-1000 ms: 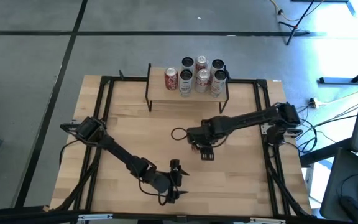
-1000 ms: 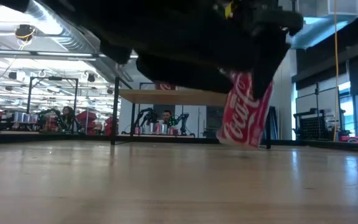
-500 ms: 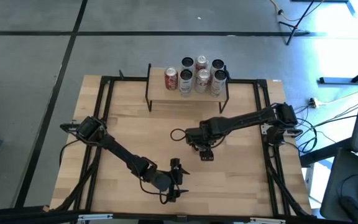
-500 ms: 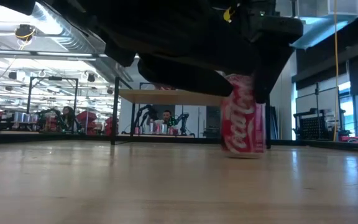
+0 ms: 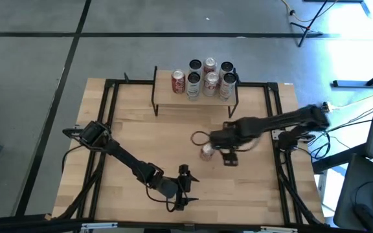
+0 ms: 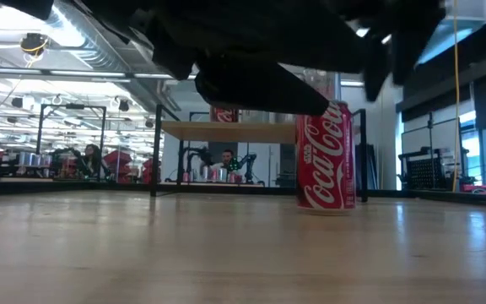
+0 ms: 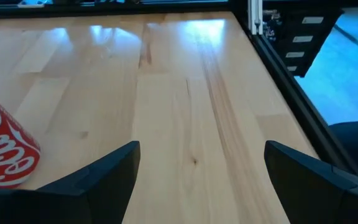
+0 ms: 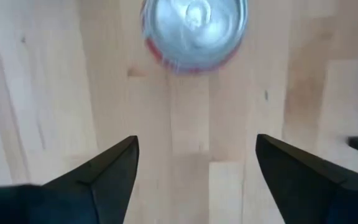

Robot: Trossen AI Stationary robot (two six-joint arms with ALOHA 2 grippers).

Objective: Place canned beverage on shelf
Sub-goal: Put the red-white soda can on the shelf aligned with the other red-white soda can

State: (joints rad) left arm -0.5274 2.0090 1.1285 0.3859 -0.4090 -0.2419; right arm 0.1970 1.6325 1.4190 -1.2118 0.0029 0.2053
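A red cola can (image 6: 326,156) stands upright on its base on the wooden table, right of the middle (image 5: 207,151). My right gripper (image 8: 194,180) hangs open above it and slightly toward the right edge (image 5: 228,157), pointing down; the can's silver top (image 8: 194,28) shows beyond its fingertips. My left gripper (image 5: 186,188) waits open near the front edge, aimed across the table, with the can (image 7: 2,155) at the side of its view. The shelf (image 5: 173,98) stands at the far edge on black legs (image 6: 157,152) and bears several cans (image 5: 203,79).
A black frame (image 5: 109,129) runs round the tabletop along its edges. Bare wood lies between the standing can and the shelf. The left part of the shelf top (image 5: 164,94) has no cans on it. Beyond the table a person sits in the room (image 6: 226,160).
My right gripper held the red can tilted just above the table, set it upright, then let go, rising and shifting toward the table's right edge. The can now stands free on its base. My left arm has kept still.
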